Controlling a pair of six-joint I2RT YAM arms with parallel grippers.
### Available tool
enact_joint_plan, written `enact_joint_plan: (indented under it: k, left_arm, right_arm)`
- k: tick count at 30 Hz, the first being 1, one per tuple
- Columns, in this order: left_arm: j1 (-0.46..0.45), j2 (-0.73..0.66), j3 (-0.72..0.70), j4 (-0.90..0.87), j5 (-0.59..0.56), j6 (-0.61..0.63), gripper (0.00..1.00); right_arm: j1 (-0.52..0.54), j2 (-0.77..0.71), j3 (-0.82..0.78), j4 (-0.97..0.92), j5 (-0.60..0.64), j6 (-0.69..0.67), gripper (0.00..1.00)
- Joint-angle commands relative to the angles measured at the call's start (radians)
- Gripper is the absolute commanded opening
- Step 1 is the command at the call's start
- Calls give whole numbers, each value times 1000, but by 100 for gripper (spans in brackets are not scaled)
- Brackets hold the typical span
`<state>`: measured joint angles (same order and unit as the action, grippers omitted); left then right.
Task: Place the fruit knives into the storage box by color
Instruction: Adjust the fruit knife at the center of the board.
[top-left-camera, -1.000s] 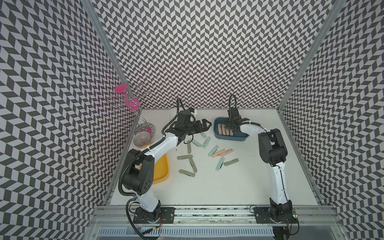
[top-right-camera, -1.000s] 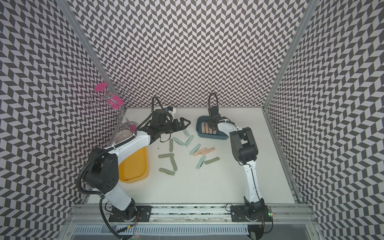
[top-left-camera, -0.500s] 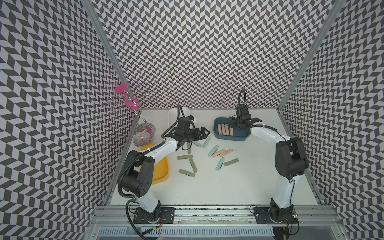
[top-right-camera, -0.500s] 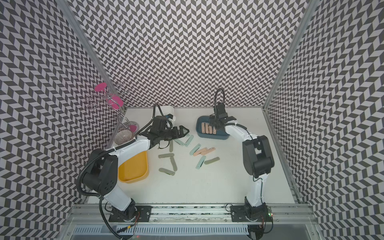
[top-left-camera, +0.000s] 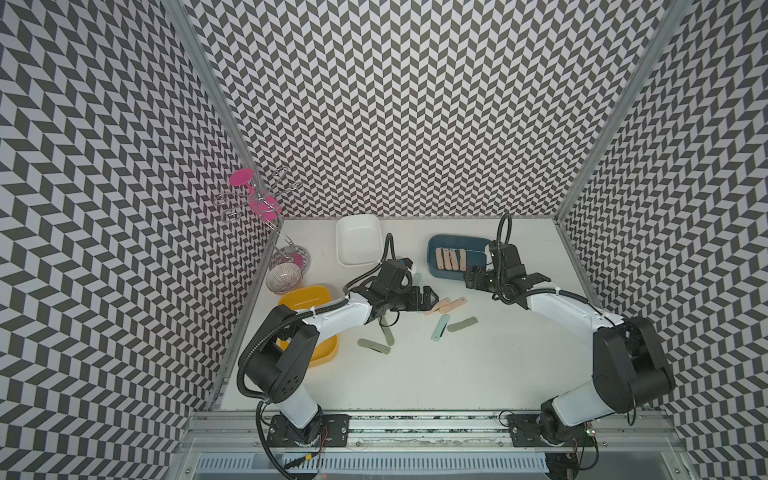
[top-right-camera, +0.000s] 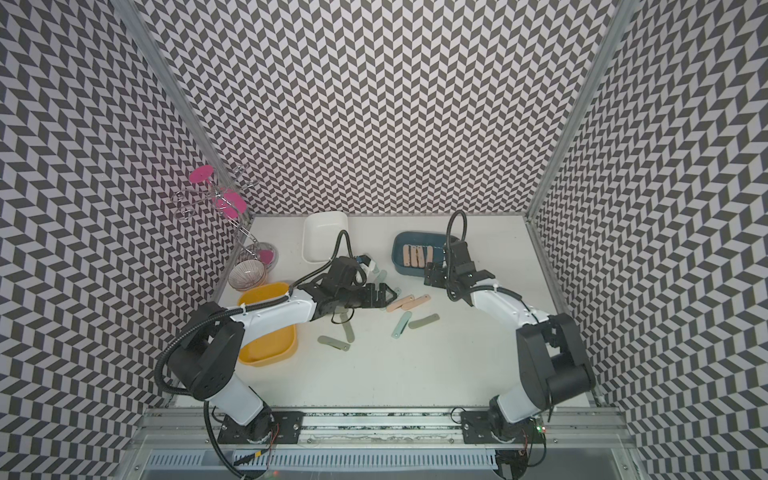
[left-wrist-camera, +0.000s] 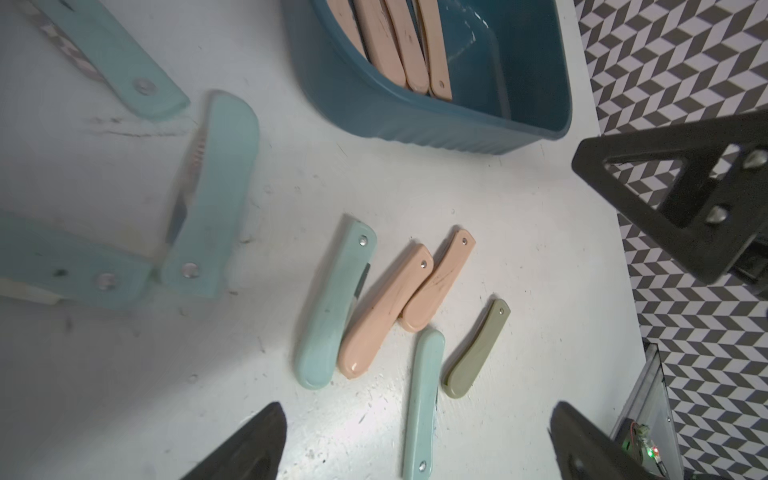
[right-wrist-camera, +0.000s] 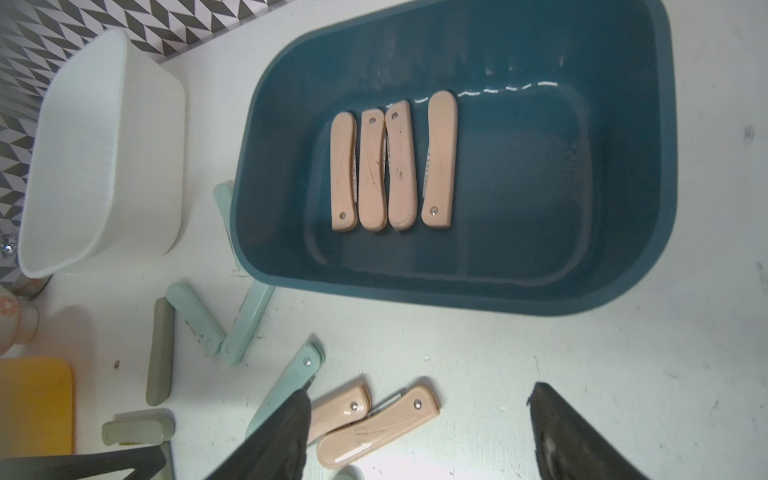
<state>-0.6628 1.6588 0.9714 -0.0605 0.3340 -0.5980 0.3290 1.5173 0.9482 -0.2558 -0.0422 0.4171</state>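
Both the left gripper (top-left-camera: 430, 296) and right gripper (top-left-camera: 503, 284) have open, empty fingers, and the left might wrongly pinch the mint knife (left-wrist-camera: 332, 303) touching the peach knife (left-wrist-camera: 384, 309).

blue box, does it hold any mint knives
No, the blue box holds only four peach knives, lying side by side.

fruit knives (left-wrist-camera: 384, 309) peach, mint, olive | storage box (right-wrist-camera: 623, 166) teal | tub (top-left-camera: 307, 297) yellow | dish (top-left-camera: 358, 245) white | walls (top-left-camera: 415, 104) black-white chevron

Glossy blue plastic storage box (right-wrist-camera: 615, 174), smooth matt peach fruit knives (right-wrist-camera: 401, 166) with metal rivets (right-wrist-camera: 434, 210), scuffed white table (right-wrist-camera: 582, 374)
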Motion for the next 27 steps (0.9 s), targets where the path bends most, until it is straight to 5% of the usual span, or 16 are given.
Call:
enact_joint_plan:
  k: [1,9,27]
  left_arm:
    - [-36,49,19,47,-25,-8,99]
    - [-114,174,89,69,-25,-34,99]
    - [-177,360,247,97,-36,-63,98]
  right_arm:
    - [2,-57,-29,56,-6,17,81]
    - [-6,-129,-64,-16,82,28,82]
    - [-104,-280,-141,-69,68,18,84]
